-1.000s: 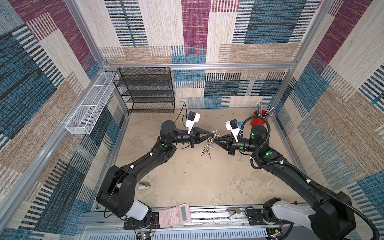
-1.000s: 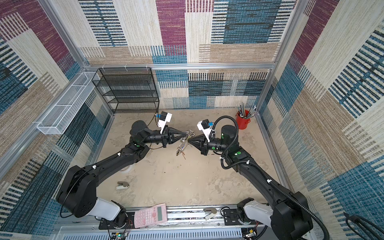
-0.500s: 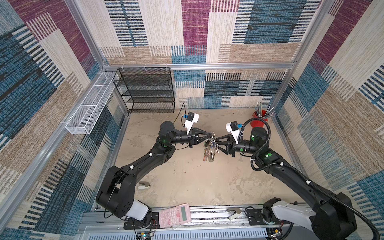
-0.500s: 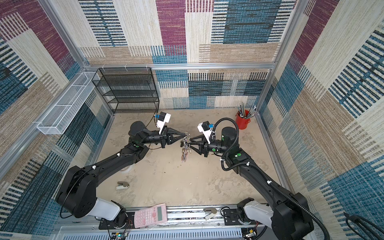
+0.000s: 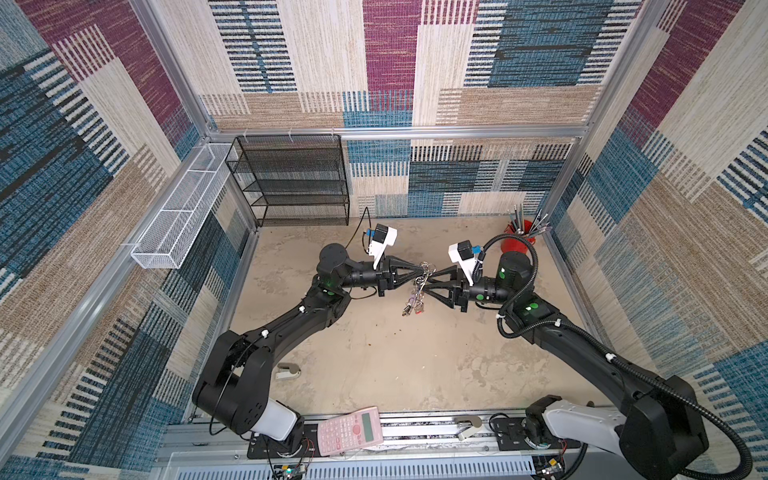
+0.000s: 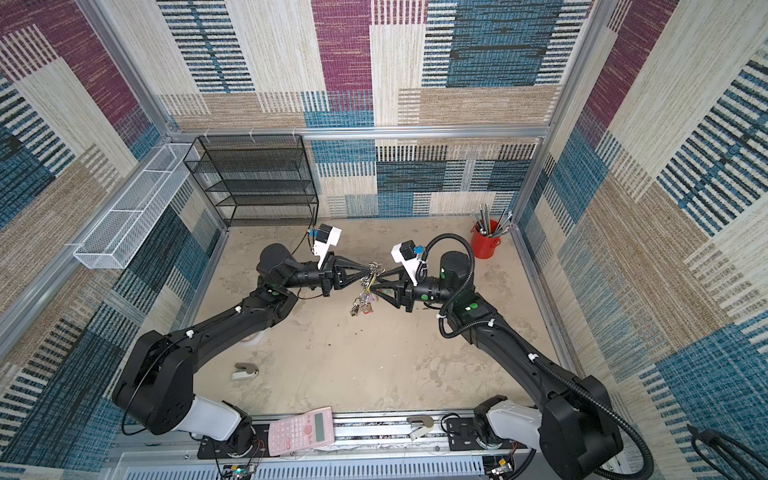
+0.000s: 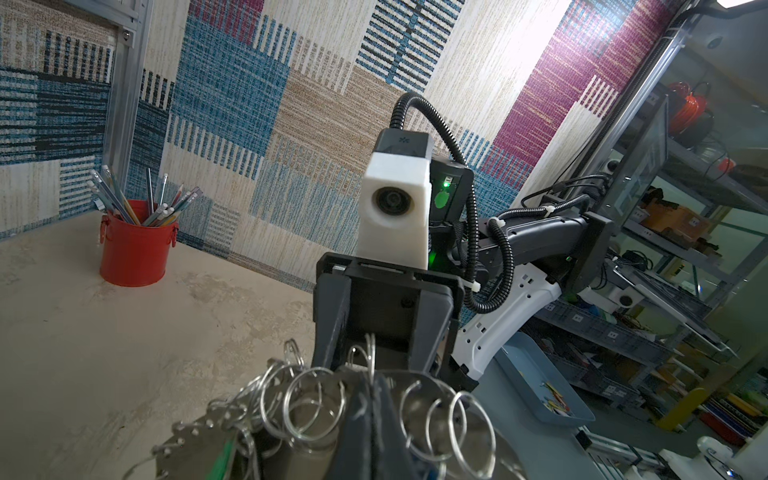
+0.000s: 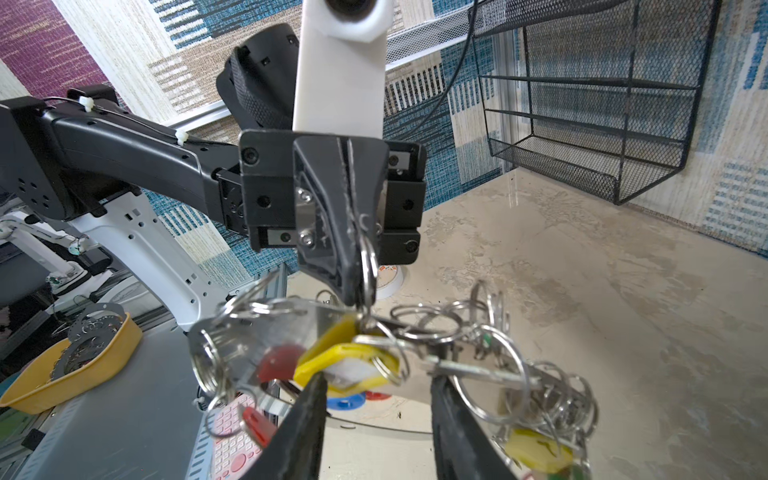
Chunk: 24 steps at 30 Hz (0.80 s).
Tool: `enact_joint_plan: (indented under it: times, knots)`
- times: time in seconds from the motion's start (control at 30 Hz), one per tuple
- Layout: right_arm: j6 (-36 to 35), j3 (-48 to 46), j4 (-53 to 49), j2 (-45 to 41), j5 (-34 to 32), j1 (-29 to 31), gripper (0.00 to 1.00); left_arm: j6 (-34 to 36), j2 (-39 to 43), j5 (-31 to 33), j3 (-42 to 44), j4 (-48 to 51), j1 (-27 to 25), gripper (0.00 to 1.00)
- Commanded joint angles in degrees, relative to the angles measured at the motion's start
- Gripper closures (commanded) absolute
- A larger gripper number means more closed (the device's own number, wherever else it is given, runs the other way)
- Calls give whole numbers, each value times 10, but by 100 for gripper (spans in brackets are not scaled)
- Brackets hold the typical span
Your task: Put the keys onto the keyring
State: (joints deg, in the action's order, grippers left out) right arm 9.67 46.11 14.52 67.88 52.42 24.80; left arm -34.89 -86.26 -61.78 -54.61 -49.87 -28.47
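The keyring (image 5: 419, 287) (image 6: 367, 286) is a flat grey ring hung with silver rings and coloured tags, held up over the middle of the table. My left gripper (image 5: 425, 272) (image 6: 370, 268) (image 8: 358, 291) is shut on its edge; in the left wrist view its closed fingers (image 7: 370, 401) split the grey plate (image 7: 419, 384). The keys (image 8: 347, 365), with a yellow tag and a silver key (image 8: 469, 371), lie against the keyring (image 8: 245, 336). My right gripper (image 5: 429, 279) (image 6: 376, 278) (image 8: 376, 380) is open just short of them, gripping nothing. Whether the keys are threaded on, I cannot tell.
A red pencil cup (image 5: 519, 232) stands at the back right and a black mesh shelf (image 5: 291, 183) at the back left. A white wire basket (image 5: 183, 216) hangs on the left wall. A pink calculator (image 5: 351, 428) lies on the front rail, a small stapler (image 5: 286, 370) by the left arm.
My right gripper has gone from shut to open, letting go of the keys. The bundle, stretched between both grippers before, now droops from the left gripper.
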Motion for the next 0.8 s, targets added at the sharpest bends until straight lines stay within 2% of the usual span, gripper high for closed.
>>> enact_joint_plan:
  times: [0.0,0.33,0.5,0.57,0.77]
  knots:
    - [10,-4,27,-8,10,2,55,-5,-1,-4,2,-33,0,100]
    - [23,-23,34,-25,39,2,44,-6,-13,-3,-1,-40,4,100]
    - [29,-23,47,-12,52,2,42,-9,-13,-6,-1,-43,5,100]
    - [25,-23,48,-7,42,1,43,-14,-13,-9,0,-49,5,100]
    - [15,-11,40,11,14,1,52,-23,-12,-13,3,-60,5,100]
